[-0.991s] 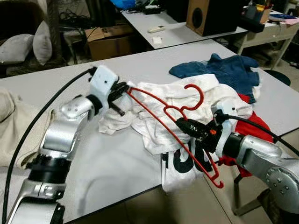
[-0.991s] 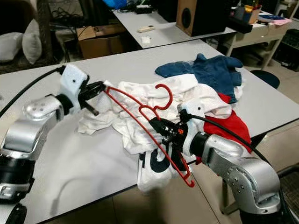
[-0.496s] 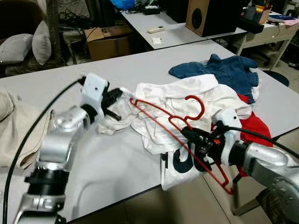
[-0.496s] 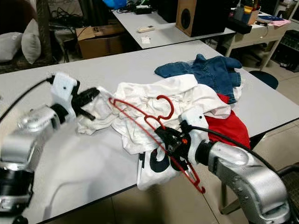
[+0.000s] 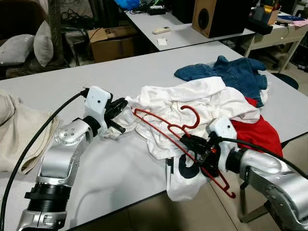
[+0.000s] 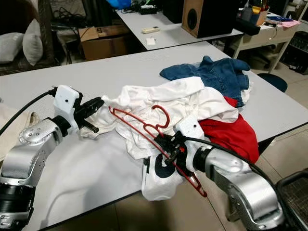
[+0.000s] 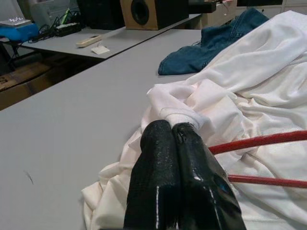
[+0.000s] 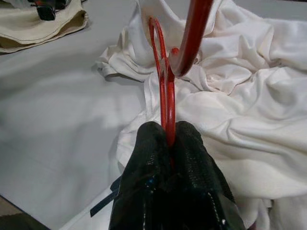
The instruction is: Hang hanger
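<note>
A red plastic hanger [image 5: 156, 124] slants over the crumpled white shirt [image 5: 202, 96] in the middle of the grey table [image 5: 120, 163], its hook [image 5: 193, 115] pointing up. My right gripper [image 5: 191, 141] is shut on the hanger's neck just below the hook; in the right wrist view the red bar [image 8: 167, 103] runs straight out from between the fingertips. My left gripper [image 5: 124, 102] is shut on a fold of the white shirt [image 7: 180, 112] at its left edge, low over the table, beside the hanger's far end.
A blue denim garment [image 5: 231, 72] and a red garment [image 5: 257, 137] lie to the right of the shirt. Part of the white shirt hangs over the table's near edge [image 5: 185, 183]. A beige cloth [image 5: 14, 130] lies at far left. Behind stands a second table [image 5: 187, 33].
My left gripper has dropped lower and left, off the hanger's end, with shirt fabric in it. The right gripper has brought the hanger down and left over the shirt.
</note>
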